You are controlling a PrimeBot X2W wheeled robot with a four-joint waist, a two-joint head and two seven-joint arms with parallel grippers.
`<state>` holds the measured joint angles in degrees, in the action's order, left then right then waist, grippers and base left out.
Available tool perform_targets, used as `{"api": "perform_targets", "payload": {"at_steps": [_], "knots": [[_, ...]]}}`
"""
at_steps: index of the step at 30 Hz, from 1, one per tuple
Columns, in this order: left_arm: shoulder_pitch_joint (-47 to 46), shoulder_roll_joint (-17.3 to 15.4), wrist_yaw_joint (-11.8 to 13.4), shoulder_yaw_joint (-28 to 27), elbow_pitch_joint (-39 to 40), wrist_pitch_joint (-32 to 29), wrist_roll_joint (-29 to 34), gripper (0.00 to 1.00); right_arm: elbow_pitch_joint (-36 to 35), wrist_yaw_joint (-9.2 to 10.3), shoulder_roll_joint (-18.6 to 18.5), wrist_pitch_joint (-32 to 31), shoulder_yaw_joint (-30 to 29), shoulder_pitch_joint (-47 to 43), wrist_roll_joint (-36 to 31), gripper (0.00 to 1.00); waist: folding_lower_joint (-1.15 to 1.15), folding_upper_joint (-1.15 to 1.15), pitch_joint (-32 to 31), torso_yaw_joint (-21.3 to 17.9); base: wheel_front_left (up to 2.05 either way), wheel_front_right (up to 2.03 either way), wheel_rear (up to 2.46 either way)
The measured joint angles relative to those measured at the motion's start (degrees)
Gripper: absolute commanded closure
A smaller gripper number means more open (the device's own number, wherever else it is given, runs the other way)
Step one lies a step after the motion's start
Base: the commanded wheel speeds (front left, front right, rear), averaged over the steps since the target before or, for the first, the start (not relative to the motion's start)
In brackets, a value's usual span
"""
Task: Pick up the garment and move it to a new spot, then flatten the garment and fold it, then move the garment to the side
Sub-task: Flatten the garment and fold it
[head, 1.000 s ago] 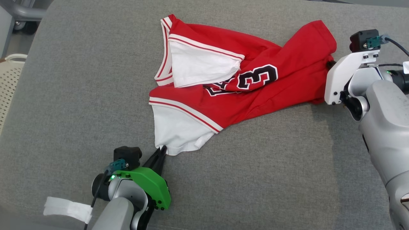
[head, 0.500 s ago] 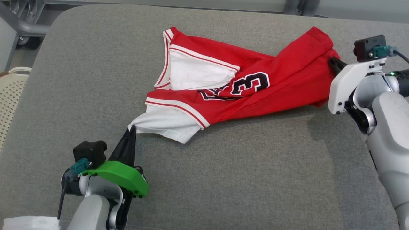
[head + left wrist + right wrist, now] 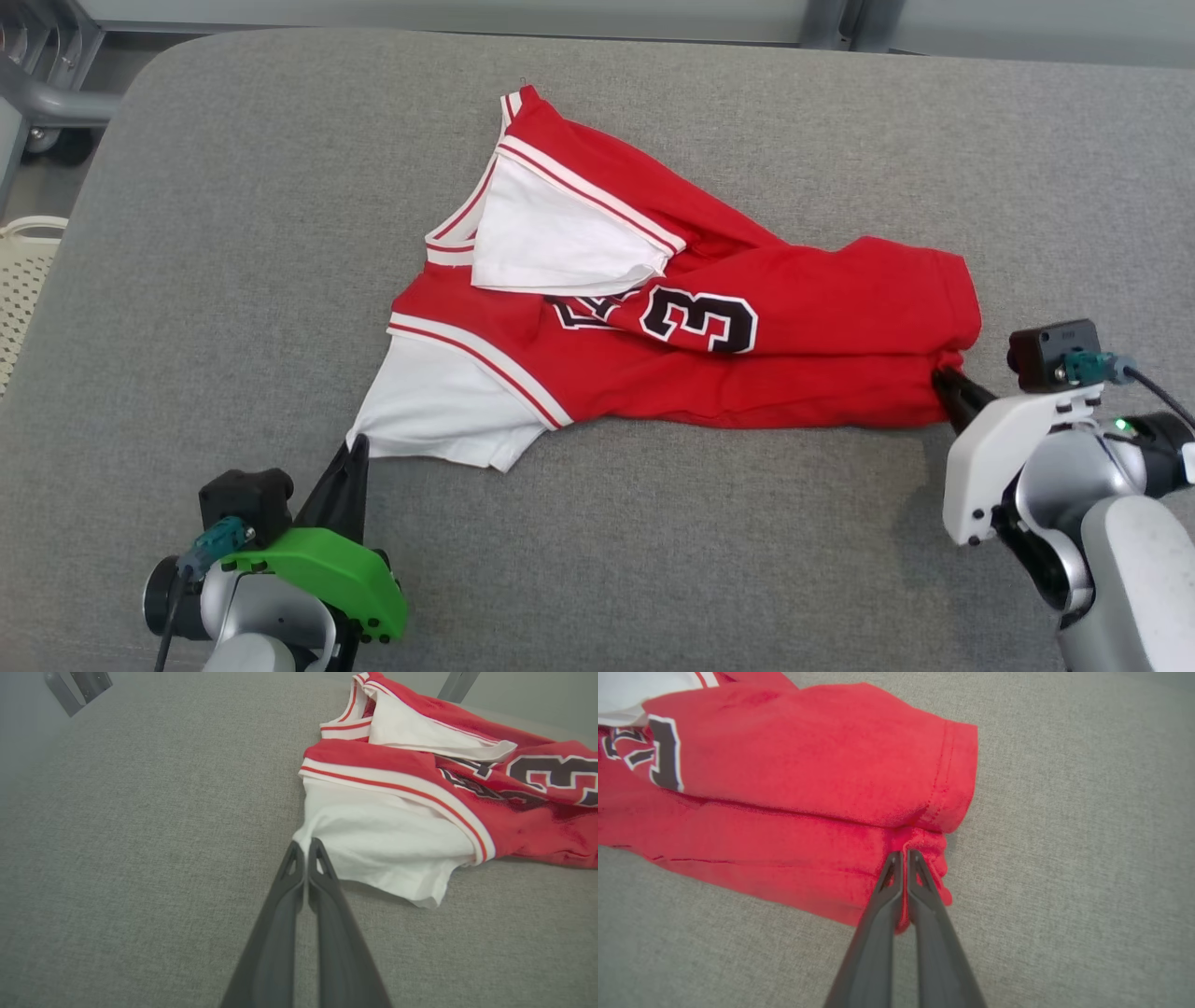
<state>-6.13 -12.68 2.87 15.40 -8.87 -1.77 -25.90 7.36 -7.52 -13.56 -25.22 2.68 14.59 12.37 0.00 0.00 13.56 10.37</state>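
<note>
The garment is a red jersey with white sleeves, white-and-red trim and a black number 3, lying crumpled across the middle of the grey table. My left gripper is shut on the tip of the near white sleeve, with its dark fingers pinched together on the cloth's corner. My right gripper is shut on the red hem corner at the garment's right end. In the right wrist view its fingertips press into bunched red fabric.
The grey padded table runs to a rounded far-left corner. A pale perforated basket stands off the table's left edge. Metal frame legs show at the upper left.
The head camera has shifted. My left gripper has drawn the white sleeve out to the left, and my right gripper has come nearer with the red hem. The jersey now lies more stretched out.
</note>
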Motion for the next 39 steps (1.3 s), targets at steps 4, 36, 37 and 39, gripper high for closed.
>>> {"api": "perform_targets", "payload": {"at_steps": [4,36,37,39], "knots": [[0.2,0.0,0.4,0.3,-1.0,-0.3,0.2,0.0,-5.3,0.0,3.0,-2.4,-0.8,-5.9,-0.8,0.0,0.0,0.0,0.0,-0.2,0.0,0.0,0.0],[6.7,3.0,-5.1,-5.2,-0.7,16.8,6.3,0.0,-3.4,0.03,10.1,32.1,-3.2,-17.8,-6.6,0.0,0.0,0.0,-9.9,-2.1,0.0,0.0,0.0],[7.3,3.2,-5.4,-5.8,-0.7,16.8,6.8,0.0,-2.7,0.03,10.1,33.0,-3.0,-17.8,-6.4,0.0,0.0,0.0,-10.2,-2.3,0.0,0.0,0.0],[8.3,3.5,-5.7,-6.9,-0.7,16.8,7.6,0.0,-1.2,0.03,10.1,33.7,-2.8,-17.9,-6.7,0.0,0.0,0.0,-10.7,-2.5,0.0,0.0,0.0]]}}
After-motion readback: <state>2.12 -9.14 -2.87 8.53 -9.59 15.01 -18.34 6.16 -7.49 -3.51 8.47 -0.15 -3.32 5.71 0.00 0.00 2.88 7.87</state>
